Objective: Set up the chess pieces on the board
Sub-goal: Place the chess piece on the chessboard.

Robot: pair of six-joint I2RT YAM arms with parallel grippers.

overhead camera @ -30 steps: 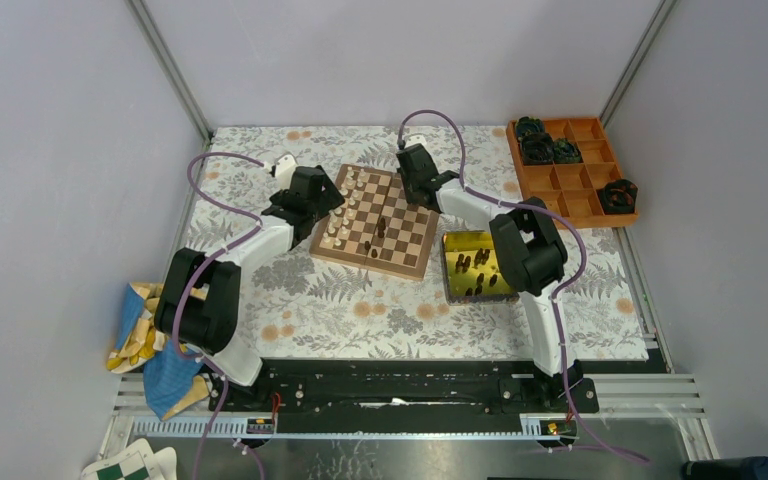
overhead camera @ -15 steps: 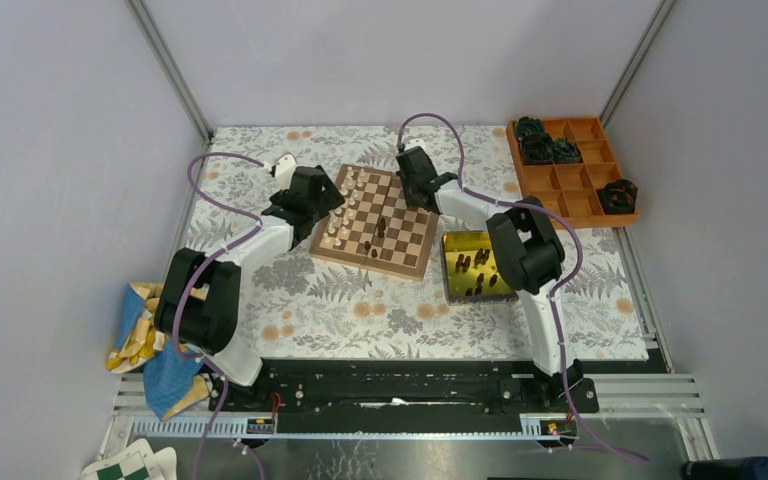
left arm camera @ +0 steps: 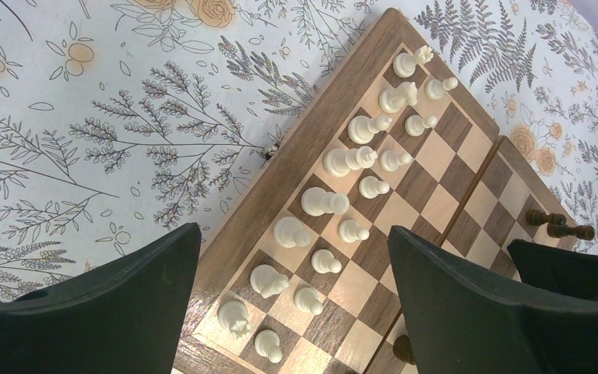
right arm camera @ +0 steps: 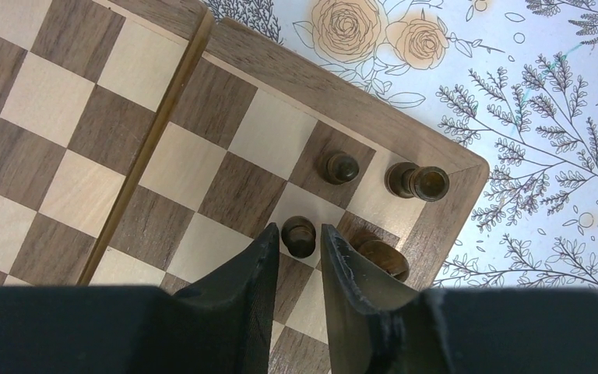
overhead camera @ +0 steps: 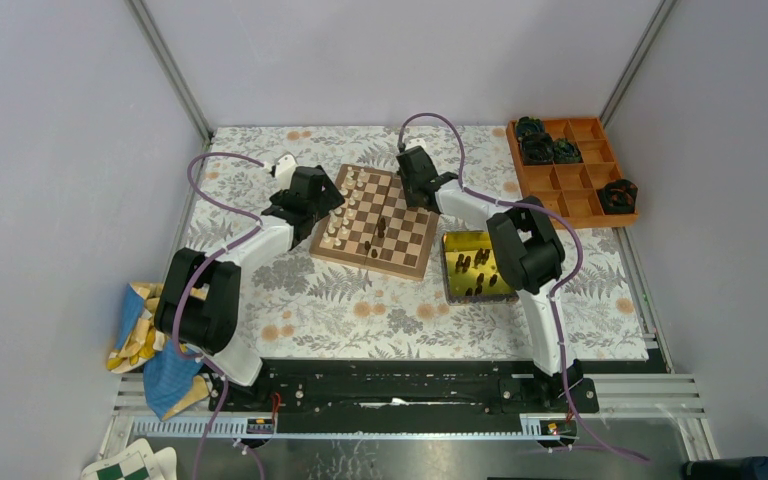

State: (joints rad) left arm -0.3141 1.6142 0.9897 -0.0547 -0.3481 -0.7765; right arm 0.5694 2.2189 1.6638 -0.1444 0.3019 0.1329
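Right gripper (right arm camera: 298, 243) nearer: small dark brown turned wooden pawn (right arm camera: 299, 234) upright between fingertips, axis vertical, on checkered wooden chessboard (right arm camera: 226, 195) near its corner. Jaws narrowly apart; clamped or clear, cannot tell. Left gripper (left arm camera: 293, 234) spread wide, holding nothing.

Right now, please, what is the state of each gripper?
Left gripper: open, empty.
Right gripper: narrow around a dark pawn; grip cannot be told.

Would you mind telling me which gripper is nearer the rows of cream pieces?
Left. The left gripper hovers over the cream pieces; the right gripper is at the board's opposite side.
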